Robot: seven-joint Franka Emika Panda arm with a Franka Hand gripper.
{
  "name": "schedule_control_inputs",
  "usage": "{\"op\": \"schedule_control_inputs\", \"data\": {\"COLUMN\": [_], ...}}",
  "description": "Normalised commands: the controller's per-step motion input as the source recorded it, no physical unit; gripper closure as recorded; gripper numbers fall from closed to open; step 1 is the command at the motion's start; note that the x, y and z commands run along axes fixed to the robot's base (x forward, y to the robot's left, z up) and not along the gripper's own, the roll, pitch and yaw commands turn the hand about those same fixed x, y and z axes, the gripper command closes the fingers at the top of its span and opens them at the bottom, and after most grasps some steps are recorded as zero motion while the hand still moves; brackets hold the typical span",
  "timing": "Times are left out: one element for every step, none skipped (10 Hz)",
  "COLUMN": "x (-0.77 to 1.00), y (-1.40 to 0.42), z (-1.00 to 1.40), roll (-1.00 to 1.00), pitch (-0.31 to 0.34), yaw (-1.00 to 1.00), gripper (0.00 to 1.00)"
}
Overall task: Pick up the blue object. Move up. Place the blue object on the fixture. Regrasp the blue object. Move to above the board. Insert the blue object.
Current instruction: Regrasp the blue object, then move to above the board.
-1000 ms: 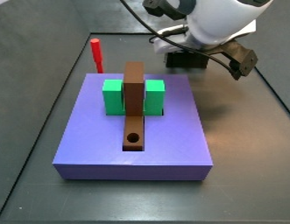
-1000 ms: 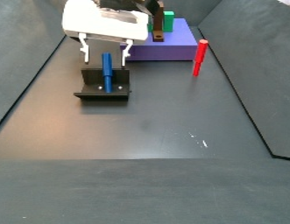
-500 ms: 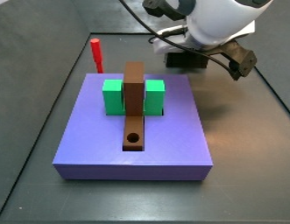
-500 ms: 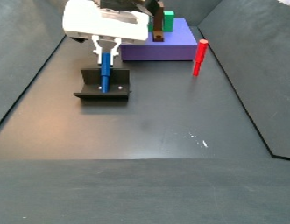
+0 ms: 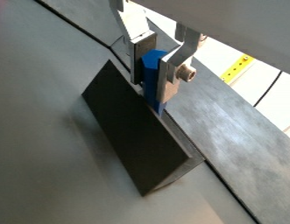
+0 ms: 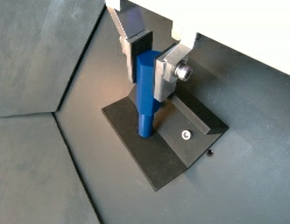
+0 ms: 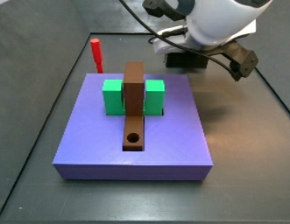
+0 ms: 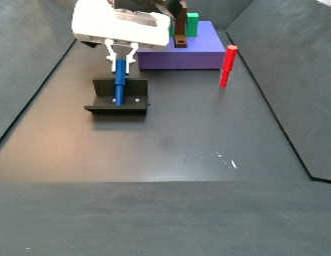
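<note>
Over the fixture: the gripper [image 8: 121, 52] hangs above the dark bracket, well apart from the board.
Gripper: white body, silver plate fingers [image 6: 173, 69] pointing down; in both wrist views the plates press on opposite sides of the upper part of the blue object [image 6: 148, 94], clamped on it [image 5: 159, 70].
Blue object: slim deep-blue peg, standing about upright, its lower end down at the fixture [image 6: 168, 144]; in a side view it shows as a blue stem [image 8: 120, 79] below the gripper.
Fixture: dark L-shaped bracket on a base plate [image 8: 117, 104], on the dark floor; seen from behind as a dark slanted face in a wrist view [image 5: 135, 136].
Board: periwinkle slab [image 7: 137, 144] carrying green blocks [image 7: 113, 97] and a long brown bar [image 7: 134, 107] with a round hole near one end.
Red peg: upright on the floor just beside the board [image 7: 96, 54], also visible in a side view [image 8: 228, 65].
</note>
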Motion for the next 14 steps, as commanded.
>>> {"op": "schedule_control_inputs", "data": {"x": [0.0,0.0,0.0,0.0,0.0,0.0,0.0,0.0,0.0,0.0,-0.02,-0.05,-0.03,-0.03], "y": [0.0,0.0,0.0,0.0,0.0,0.0,0.0,0.0,0.0,0.0,-0.02,-0.01,0.0,-0.01], "z": [0.0,0.0,0.0,0.0,0.0,0.0,0.0,0.0,0.0,1.4,1.4,1.4,1.4,1.4], "roll": [0.0,0.0,0.0,0.0,0.0,0.0,0.0,0.0,0.0,0.0,0.01,-0.05,-0.03,-0.01], "pitch": [0.0,0.0,0.0,0.0,0.0,0.0,0.0,0.0,0.0,0.0,0.038,0.059,0.052,0.068], "yaw": [0.0,0.0,0.0,0.0,0.0,0.0,0.0,0.0,0.0,0.0,0.0,-0.01,0.01,0.02], "gripper": [1.0,1.0,1.0,1.0,1.0,1.0,1.0,1.0,1.0,1.0,1.0,1.0,1.0,1.0]}}
